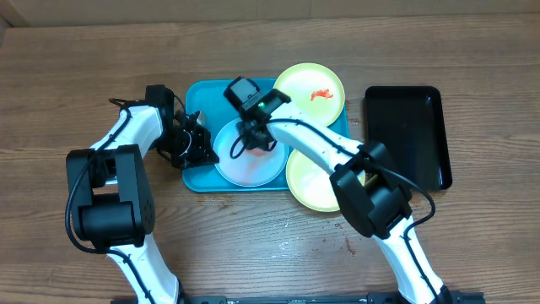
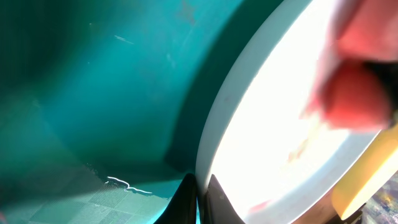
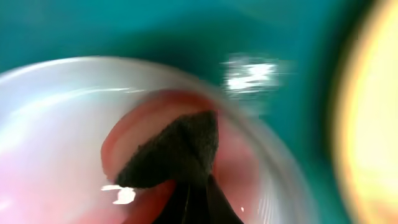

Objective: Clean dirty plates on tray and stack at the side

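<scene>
The brown wood desk (image 1: 84,51) holds a big blue-green tray (image 1: 213,95) in the middle. A smaller black tray (image 1: 405,135) lies at the desk's right side, with nothing in it.

Three plates are here. The white plate (image 1: 245,169) lies in the tray, by its front edge. One yellow plate (image 1: 304,84) sits on the tray's back right corner, with red sauce (image 1: 321,95) on it. The other yellow plate (image 1: 310,187) hangs over the front right corner.

The left tool (image 1: 202,148) is pinched tight on the white plate's left rim, likely so the plate cannot slide. The right tool (image 1: 255,142) is clenched on a red-pink wiper (image 3: 134,134), a cloth or sponge, too blurry to tell. It presses down inside the white plate to rub it clean. No plate is stacked at the side yet.
</scene>
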You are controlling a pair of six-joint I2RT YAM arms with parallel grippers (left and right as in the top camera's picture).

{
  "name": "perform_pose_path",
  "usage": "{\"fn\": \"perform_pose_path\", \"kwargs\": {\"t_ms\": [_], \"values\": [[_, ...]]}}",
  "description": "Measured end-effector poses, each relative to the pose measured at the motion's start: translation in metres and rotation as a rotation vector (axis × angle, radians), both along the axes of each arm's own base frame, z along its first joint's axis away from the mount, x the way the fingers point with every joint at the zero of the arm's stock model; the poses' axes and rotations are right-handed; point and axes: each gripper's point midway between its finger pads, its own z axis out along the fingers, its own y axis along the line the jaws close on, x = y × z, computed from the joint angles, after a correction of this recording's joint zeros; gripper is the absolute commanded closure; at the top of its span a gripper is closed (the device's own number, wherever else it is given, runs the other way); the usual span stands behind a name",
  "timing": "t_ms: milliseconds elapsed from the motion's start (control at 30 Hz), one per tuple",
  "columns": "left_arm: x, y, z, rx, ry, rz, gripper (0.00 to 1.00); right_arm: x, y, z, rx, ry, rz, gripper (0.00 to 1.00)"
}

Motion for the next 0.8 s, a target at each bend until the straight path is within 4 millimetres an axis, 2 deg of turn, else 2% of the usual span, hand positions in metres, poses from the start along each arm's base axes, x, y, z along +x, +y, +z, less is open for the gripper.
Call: {"fn": "perform_pose_path", "kwargs": {"t_ms": [133,267,533,800], "values": [[0.001,0.002,0.0,0.001,-0.001,0.006,0.96,0.006,-0.019,0.0,-0.069,-0.017,-0.02,0.96],[0.003,0.011,0.001,-0.007,-0.005,0.036,0.96,0.001,-0.021,0.0,-0.083,0.004,-0.01,0.96],[0.006,0.039,0.002,-0.026,-0.004,0.124,0.96,-0.025,-0.004,-0.001,0.003,0.128,0.033,0.96],[0.008,0.048,0.002,-0.014,-0.014,0.141,0.96,-0.047,0.012,-0.003,0.088,0.228,0.066,0.96]]}}
